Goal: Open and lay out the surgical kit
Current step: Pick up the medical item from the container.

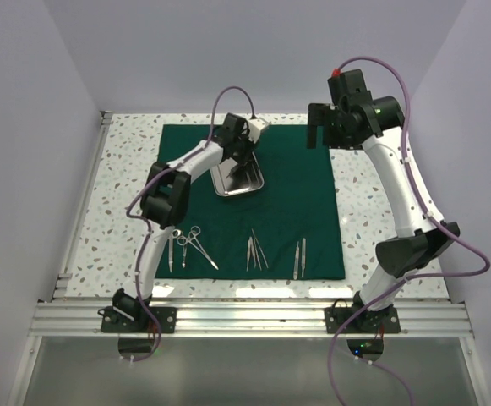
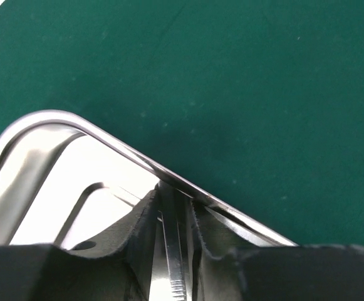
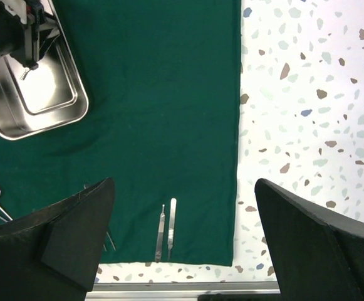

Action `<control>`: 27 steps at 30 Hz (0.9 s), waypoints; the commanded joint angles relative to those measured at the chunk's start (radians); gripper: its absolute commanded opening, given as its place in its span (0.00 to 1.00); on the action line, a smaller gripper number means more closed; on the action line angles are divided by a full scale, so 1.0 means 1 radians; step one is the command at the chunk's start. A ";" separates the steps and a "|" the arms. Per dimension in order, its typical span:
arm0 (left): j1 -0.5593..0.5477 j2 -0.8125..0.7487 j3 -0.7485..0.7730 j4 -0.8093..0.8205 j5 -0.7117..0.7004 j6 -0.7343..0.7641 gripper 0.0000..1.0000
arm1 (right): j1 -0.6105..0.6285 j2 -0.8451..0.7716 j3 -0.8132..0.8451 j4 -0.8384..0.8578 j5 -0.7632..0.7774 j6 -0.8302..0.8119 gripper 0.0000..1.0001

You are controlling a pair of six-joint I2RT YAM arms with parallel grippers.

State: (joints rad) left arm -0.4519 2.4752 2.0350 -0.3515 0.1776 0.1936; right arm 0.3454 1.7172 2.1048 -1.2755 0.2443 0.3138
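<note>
The dark green cloth (image 1: 287, 186) lies spread flat on the table. On its far middle stands the shiny steel tray (image 1: 228, 191), whose rim (image 2: 106, 135) crosses the left wrist view. My left gripper (image 1: 243, 161) reaches down into the tray. Its fingers (image 2: 138, 232) press in from both sides on a slim steel instrument (image 2: 172, 251) with a ridged grip. Scissors and forceps (image 1: 190, 245), tweezers (image 1: 256, 251) and two slim handles (image 1: 300, 258) lie in a row along the cloth's near edge. My right gripper (image 1: 321, 135) hovers wide open above the cloth's far right corner, holding nothing.
Speckled tabletop (image 3: 307, 125) borders the cloth (image 3: 156, 94) on the right. A metal rail (image 1: 245, 315) runs along the near edge, and grey walls close in the left, back and right. From the right wrist, the tray (image 3: 37, 122) shows at upper left and the two handles (image 3: 166, 229) near the cloth's edge.
</note>
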 commanded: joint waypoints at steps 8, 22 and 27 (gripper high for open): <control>-0.027 0.125 -0.041 -0.280 -0.155 -0.028 0.00 | -0.006 -0.096 -0.034 -0.025 -0.013 0.016 0.99; -0.011 0.019 0.069 -0.313 -0.173 -0.089 0.00 | -0.006 -0.119 -0.042 -0.016 -0.040 0.042 0.99; 0.012 -0.012 0.137 -0.326 -0.173 -0.115 0.00 | -0.005 -0.103 -0.016 -0.016 -0.043 0.042 0.99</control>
State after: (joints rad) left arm -0.4706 2.4805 2.1265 -0.5442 0.0322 0.1093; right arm 0.3454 1.6386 2.0674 -1.2861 0.2173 0.3481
